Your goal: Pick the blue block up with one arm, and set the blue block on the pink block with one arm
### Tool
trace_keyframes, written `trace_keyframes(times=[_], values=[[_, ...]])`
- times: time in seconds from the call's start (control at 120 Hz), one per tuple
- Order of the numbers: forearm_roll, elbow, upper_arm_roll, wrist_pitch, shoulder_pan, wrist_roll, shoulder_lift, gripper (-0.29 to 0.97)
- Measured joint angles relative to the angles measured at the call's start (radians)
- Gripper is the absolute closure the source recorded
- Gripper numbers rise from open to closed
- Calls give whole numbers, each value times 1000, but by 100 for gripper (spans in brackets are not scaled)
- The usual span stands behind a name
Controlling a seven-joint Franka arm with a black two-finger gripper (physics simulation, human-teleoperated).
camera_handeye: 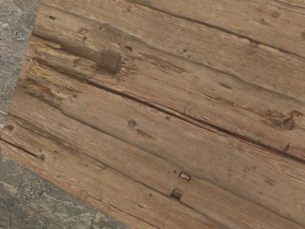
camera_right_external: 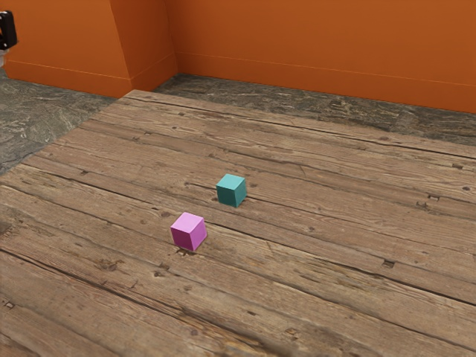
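Jaws' state cannot be told: a black piece of the arm sits at the exterior view's upper left edge, well apart from both blocks. Blue block, a cube with no long axis, rests flat on the wooden table, one vertical edge camera-ward, near but apart from the pink block.

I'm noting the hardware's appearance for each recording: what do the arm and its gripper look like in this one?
A small part of the gripper shows at the exterior view's upper left edge, cut off by the frame. It is black, blocky and hard-edged with a matte finish. Too little of it is visible to make out cables, markings or the arm's own colour.
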Motion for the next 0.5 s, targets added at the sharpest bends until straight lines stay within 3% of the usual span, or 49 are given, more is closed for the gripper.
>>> trace_keyframes(times=[0.2, 0.267, 0.342, 0.5], values=[[-14, -1, -14, 7, 32, 3, 3, 0], [-59, -9, -41, 64, 20, 2, 110, 0], [-101, -6, -51, 149, -76, -1, 248, 0], [-137, 45, -72, 331, -173, -13, 480, 0]])
